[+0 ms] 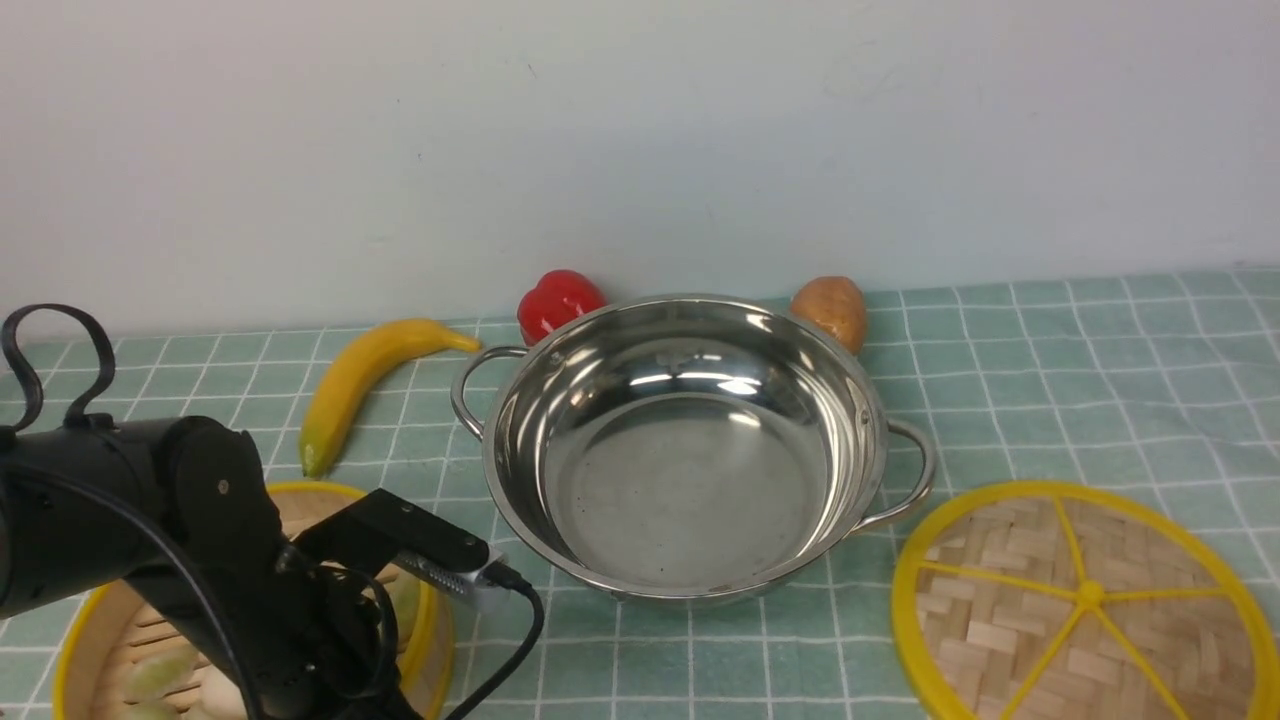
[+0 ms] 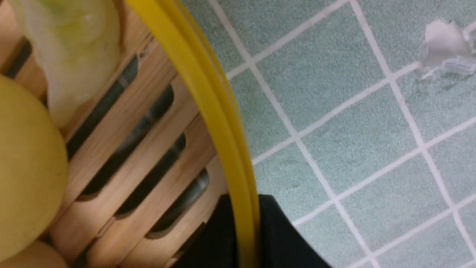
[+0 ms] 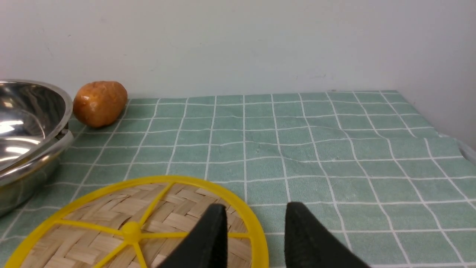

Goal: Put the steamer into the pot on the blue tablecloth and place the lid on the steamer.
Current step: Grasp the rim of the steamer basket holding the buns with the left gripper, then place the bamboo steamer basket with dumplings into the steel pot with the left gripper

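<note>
The steamer (image 1: 120,620) stands on the blue tablecloth (image 1: 1050,380) at the near left, with pale yellow-green food (image 2: 22,167) on its slatted floor. My left gripper (image 2: 245,199) is shut on the steamer's yellow rim (image 2: 208,100), one black finger inside the wall and one outside. The shiny pot (image 1: 690,500) sits empty in the middle of the cloth. At the near right the woven lid (image 1: 1080,600) lies flat. My right gripper (image 3: 256,206) hangs part open well above the table, holding nothing; the front view does not show it.
A banana (image 1: 360,385) lies left of the pot; a red pepper (image 1: 558,300) and a potato (image 1: 830,310) lie behind the pot near the wall. A small white scrap (image 2: 446,44) lies on the cloth beside the steamer. The cloth's right edge (image 3: 457,145) meets a side wall.
</note>
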### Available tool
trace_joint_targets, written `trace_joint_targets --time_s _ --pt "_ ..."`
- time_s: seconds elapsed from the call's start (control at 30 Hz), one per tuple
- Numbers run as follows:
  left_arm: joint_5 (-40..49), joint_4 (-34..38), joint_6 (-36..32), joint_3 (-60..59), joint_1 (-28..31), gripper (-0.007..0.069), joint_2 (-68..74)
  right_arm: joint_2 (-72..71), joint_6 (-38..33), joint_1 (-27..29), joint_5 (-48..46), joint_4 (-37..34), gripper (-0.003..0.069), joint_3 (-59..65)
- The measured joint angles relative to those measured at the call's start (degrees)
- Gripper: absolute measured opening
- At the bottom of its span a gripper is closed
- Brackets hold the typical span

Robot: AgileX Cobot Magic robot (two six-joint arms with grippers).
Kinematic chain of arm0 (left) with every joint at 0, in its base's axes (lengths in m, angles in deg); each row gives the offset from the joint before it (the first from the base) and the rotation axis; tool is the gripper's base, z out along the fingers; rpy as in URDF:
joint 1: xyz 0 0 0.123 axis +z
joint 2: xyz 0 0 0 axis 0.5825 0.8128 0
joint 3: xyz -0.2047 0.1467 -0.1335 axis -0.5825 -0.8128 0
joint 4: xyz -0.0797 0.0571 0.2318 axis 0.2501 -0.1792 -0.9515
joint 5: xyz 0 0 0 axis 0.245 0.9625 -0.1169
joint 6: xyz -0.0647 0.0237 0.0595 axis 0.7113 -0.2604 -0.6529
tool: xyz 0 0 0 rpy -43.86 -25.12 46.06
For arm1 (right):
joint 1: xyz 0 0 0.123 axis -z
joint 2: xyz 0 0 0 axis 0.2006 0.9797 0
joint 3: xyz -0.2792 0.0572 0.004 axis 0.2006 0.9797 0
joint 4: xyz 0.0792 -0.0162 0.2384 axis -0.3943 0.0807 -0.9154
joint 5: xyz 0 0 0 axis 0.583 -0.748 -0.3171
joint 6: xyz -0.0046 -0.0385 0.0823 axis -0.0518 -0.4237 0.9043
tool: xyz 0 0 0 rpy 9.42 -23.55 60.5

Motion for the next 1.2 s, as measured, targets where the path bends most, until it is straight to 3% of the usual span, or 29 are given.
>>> trace_joint_targets --time_s 0.27,0.43,0.63,0.83,1.03,1.2 --pt "1.5 0.1 -0.1 0.3 0.0 0.0029 0.0 0.0 0.0 0.0 0.0 0.0 0.0244 0.0" --pt "8.4 -2.9 1.2 3.9 0.0 0.0029 -2.1 0.0 0.0 0.0 0.0 0.0 0.0244 0.0" --pt "20.4 -10.6 4.8 14.0 0.0 0.0043 -7.2 0.0 0.0 0.0 0.0 0.0 0.0244 0.0" --pt "23.0 -13.7 3.9 24.3 -0.1 0.0043 -8.2 0.0 0.0 0.0 0.0 0.0 0.0244 0.0" --pt "23.4 -15.3 -1.1 33.8 -5.8 0.0043 -7.5 0.0 0.0 0.0 0.0 0.0 0.0244 0.0" --pt "23.7 -18.2 -4.4 39.2 -15.1 0.0043 -3.2 0.0 0.0 0.0 0.0 0.0 0.0244 0.0"
